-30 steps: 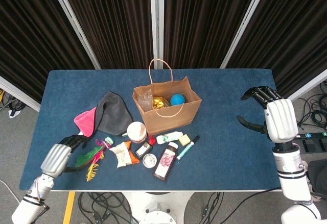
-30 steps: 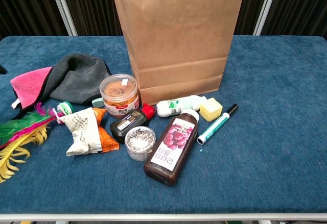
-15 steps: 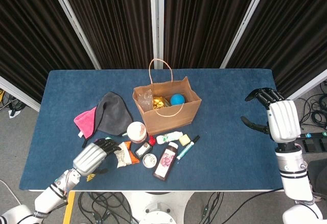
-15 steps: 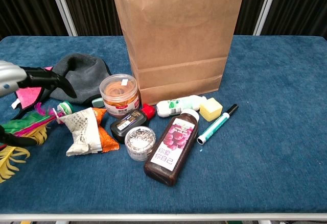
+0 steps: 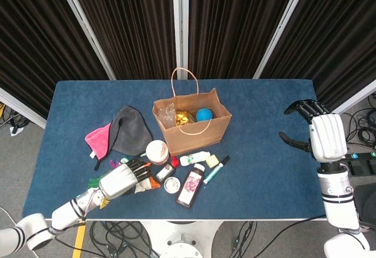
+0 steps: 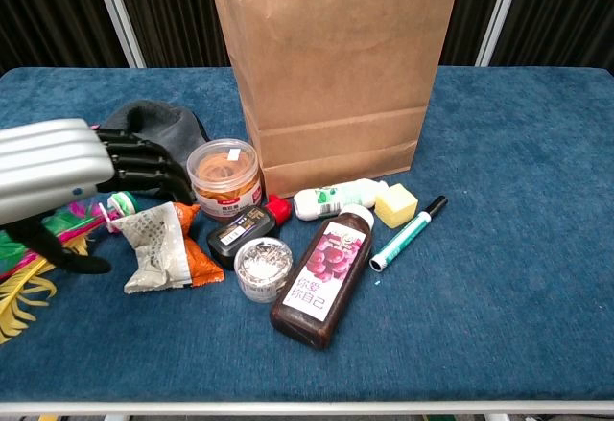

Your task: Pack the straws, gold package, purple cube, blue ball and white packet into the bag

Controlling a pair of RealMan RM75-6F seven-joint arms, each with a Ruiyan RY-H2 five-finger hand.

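Head view: left hand (image 5: pixel 122 177) is hovering over white packet (image 5: pixel 143 183), fingers apart, mostly hiding it. Right hand (image 5: pixel 322 133) is idling far right, fingers spread, empty. Bag (image 5: pixel 194 126) is showing blue ball (image 5: pixel 204 114) and gold package (image 5: pixel 183 117); straws unclear.

Chest view: left hand (image 6: pixel 67 174) is looming left of packet (image 6: pixel 153 245); bag (image 6: pixel 336 76) top is cropped.

A brown paper bag (image 6: pixel 334 66) stands upright at the top centre of the frame on the blue table (image 6: pixel 508 248). At the left edge the robot's left hand (image 6: pixel 72 176) hovers with fingers apart, holding nothing, just above a white packet (image 6: pixel 153 246) at lower left. Right of the packet stand an orange-filled jar (image 6: pixel 224 180), a dark juice bottle (image 6: pixel 323 277) and a green marker (image 6: pixel 409 233).
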